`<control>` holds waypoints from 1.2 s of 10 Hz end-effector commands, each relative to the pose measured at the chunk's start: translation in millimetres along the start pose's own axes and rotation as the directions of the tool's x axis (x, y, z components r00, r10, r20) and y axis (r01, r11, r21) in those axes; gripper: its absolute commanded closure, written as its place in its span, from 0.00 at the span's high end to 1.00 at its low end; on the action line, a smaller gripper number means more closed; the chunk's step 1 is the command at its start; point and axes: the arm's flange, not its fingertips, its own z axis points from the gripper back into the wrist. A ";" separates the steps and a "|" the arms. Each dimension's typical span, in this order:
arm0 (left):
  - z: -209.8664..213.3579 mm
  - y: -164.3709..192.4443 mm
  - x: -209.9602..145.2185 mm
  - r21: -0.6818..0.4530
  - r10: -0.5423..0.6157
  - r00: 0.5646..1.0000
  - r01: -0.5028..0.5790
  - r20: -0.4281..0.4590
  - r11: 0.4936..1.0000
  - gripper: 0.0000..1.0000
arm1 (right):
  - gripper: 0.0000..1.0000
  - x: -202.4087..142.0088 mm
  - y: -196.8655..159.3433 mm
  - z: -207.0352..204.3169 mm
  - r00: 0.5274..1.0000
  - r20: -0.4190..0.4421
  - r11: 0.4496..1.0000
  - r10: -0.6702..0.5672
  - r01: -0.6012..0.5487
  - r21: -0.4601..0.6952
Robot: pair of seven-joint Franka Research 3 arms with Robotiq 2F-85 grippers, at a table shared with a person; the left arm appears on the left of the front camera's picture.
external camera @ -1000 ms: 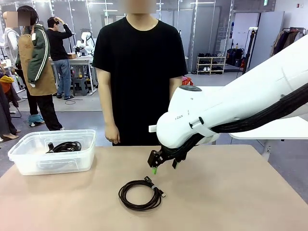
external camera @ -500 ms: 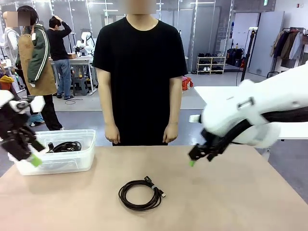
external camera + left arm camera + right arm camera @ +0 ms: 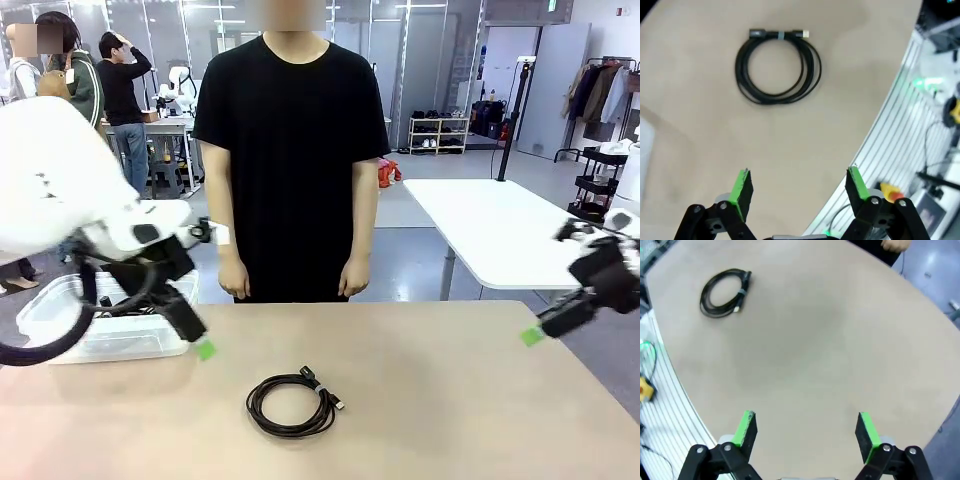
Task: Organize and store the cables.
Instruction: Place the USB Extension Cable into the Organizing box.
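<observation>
One coiled cable (image 3: 293,403) flat, plugs rightward

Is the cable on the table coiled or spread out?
Coiled: the cable lies in a round loop, its plug ends banded together at one side.

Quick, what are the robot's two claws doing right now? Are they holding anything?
Left end effector: open, holding nothing.
Right end effector: open, holding nothing.

Bare table (image 3: 450,400) surrounds the coiled cable (image 3: 295,402) on every side, leaving open approaches. A clear plastic bin (image 3: 60,325) occupies the far left corner, and the person (image 3: 290,150) stands against the far edge.
</observation>
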 end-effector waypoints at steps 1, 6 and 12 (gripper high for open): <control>-24.2 -4.5 39.2 -0.013 0.154 0.988 -0.154 0.019 0.988 0.94 | 1.00 -38.0 -19.5 26.3 0.993 0.043 0.992 0.111 -0.114 0.061; -91.5 -14.9 106.6 0.076 0.319 0.946 -0.322 0.049 0.944 0.94 | 1.00 -117.1 -37.2 63.0 0.964 0.213 0.981 0.160 -0.179 0.072; -95.7 -15.1 99.2 0.065 0.301 0.953 -0.302 0.035 0.951 0.94 | 1.00 -118.8 -35.6 67.0 0.969 0.200 0.986 0.142 -0.157 0.060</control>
